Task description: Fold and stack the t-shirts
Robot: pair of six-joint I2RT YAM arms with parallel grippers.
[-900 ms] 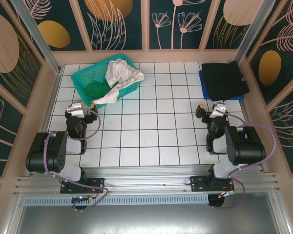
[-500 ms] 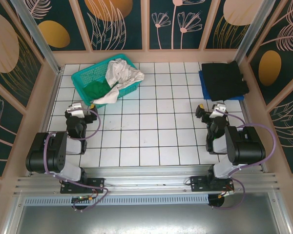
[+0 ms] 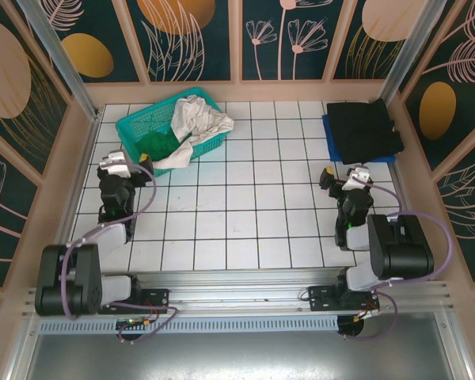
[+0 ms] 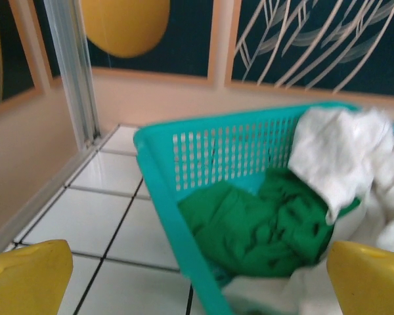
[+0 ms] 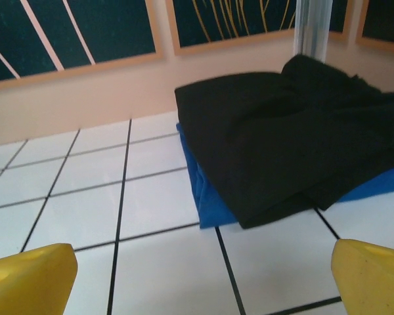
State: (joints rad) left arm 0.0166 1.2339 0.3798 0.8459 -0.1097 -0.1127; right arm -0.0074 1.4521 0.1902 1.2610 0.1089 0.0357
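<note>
Teal basket (image 4: 159, 172), just ahead of the wide-spread, empty left gripper (image 3: 127, 163), holds the dark green t-shirt (image 4: 256, 226) and cream-white t-shirt (image 4: 335, 154). Ahead of the right gripper (image 3: 343, 174), likewise spread, the black t-shirt (image 5: 282, 144) lies on blue cloth (image 5: 200, 190).

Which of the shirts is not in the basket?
The black shirt, lying flat on something blue in the far right corner. The cream-white shirt and green shirt sit crumpled in the teal basket.
</note>
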